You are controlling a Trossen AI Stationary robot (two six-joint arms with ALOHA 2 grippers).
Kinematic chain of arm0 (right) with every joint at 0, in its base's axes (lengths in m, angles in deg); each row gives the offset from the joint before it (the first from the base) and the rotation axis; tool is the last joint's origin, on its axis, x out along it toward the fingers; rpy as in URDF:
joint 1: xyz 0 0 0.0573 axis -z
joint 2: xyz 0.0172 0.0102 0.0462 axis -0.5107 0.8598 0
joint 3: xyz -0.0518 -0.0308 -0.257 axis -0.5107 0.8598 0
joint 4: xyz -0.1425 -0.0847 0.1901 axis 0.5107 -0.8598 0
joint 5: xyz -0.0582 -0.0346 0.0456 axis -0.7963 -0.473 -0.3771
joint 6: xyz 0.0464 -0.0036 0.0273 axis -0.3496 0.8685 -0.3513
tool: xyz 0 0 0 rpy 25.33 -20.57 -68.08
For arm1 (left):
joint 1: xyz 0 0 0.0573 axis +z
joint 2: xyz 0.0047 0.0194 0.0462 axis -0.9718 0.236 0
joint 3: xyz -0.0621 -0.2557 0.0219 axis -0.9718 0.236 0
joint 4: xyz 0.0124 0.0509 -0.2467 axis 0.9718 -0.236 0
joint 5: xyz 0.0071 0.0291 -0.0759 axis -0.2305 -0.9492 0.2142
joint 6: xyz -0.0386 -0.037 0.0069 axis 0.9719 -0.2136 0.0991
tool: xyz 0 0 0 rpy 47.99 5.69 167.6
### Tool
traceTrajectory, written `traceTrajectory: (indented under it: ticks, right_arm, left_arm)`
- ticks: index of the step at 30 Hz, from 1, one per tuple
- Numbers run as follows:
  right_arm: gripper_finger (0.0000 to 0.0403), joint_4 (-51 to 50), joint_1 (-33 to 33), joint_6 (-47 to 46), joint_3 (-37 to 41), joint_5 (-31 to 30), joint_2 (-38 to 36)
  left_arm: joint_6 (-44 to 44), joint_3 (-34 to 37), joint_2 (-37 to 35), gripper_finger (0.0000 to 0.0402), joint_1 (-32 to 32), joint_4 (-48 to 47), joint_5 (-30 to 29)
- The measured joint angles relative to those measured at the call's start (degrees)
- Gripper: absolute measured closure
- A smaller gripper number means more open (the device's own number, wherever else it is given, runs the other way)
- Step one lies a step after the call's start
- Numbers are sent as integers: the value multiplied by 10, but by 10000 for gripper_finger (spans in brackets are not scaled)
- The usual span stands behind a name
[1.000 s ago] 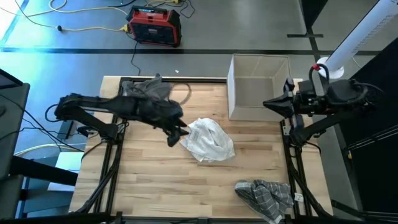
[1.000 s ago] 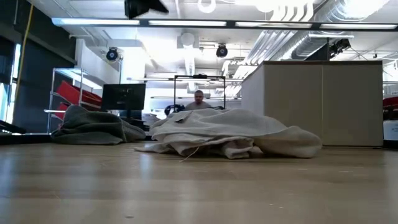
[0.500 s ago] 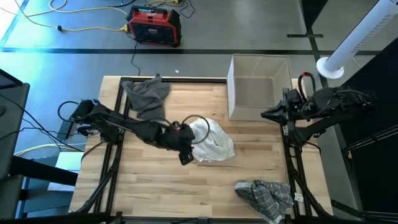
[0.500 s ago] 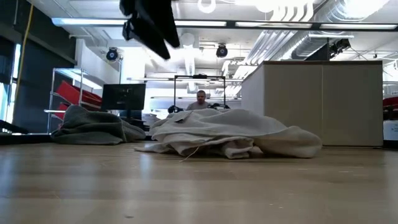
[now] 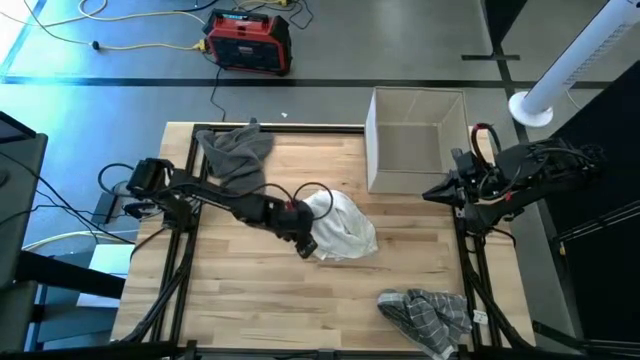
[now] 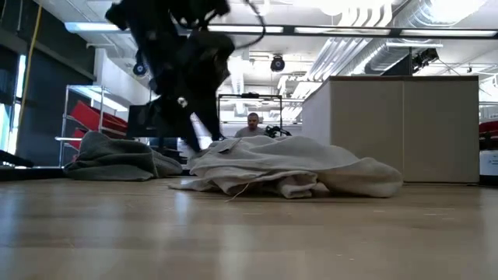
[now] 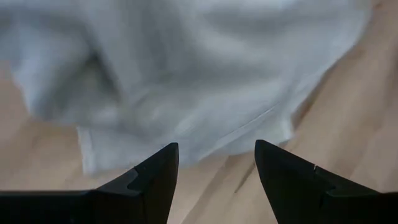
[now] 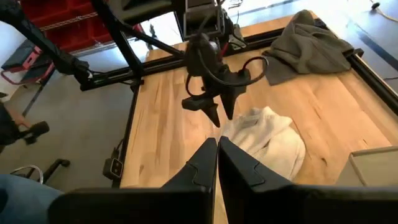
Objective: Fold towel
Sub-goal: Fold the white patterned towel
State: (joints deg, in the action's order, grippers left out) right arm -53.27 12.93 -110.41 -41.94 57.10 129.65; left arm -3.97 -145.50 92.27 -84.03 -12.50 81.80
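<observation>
Jaws of the left gripper [image 5: 305,245] spread apart, with bare wood and a towel edge showing between them in the left wrist view; jaws of the right gripper [image 8: 216,148] pressed together. Compared with half a second earlier, the left gripper has come down and shifted slightly toward the white towel [image 5: 338,226], now at its left edge just above the table [image 5: 250,300]; the right arm stays at the table's right side beside the cardboard box [image 5: 415,140], its gripper lying a little lower in the high view. The white towel lies crumpled near the table's centre, its long axis running diagonally from far-left to near-right; a grey towel [image 5: 235,150] lies at the far-left corner, a checked cloth [image 5: 430,315] at the near-right edge; both unmoved.
</observation>
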Motion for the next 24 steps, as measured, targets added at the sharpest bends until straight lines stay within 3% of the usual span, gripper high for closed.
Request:
traceTrajectory:
  ticks: [4,15,24]
  right_arm:
    - [403,-14,0,-2,0,2,0]
    - [403,-17,0,-1,0,-11,0]
    - [403,-17,0,-1,0,-29,0]
  left_arm:
    - [39,48,0,196,22,66,57]
    - [65,64,0,206,55,114,53]
    - [79,64,0,343,59,109,104]
